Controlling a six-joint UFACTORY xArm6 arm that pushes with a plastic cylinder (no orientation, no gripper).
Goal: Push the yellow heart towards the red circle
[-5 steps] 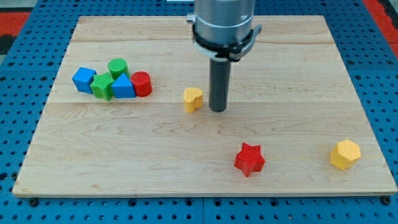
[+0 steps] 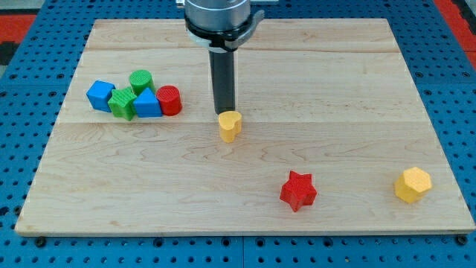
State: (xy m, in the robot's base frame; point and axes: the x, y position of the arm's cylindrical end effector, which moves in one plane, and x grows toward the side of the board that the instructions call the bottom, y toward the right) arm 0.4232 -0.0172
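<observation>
The yellow heart (image 2: pixel 230 125) lies near the middle of the wooden board (image 2: pixel 245 201). The red circle (image 2: pixel 169 100) sits to its upper left, at the right end of a cluster of blocks. My tip (image 2: pixel 224 112) stands just behind the yellow heart, at its top edge and slightly to its left, touching or nearly touching it. The dark rod rises from there to the arm's grey body at the view's top.
The cluster by the red circle holds a blue triangle (image 2: pixel 147 104), a green circle (image 2: pixel 140 80), a green star (image 2: pixel 123 103) and a blue cube (image 2: pixel 100 95). A red star (image 2: pixel 298 190) and a yellow hexagon (image 2: pixel 413 184) lie at the lower right.
My tip has moved left and a little up, from the heart's right side to just behind it. The heart has shifted slightly downward. The other blocks have not moved.
</observation>
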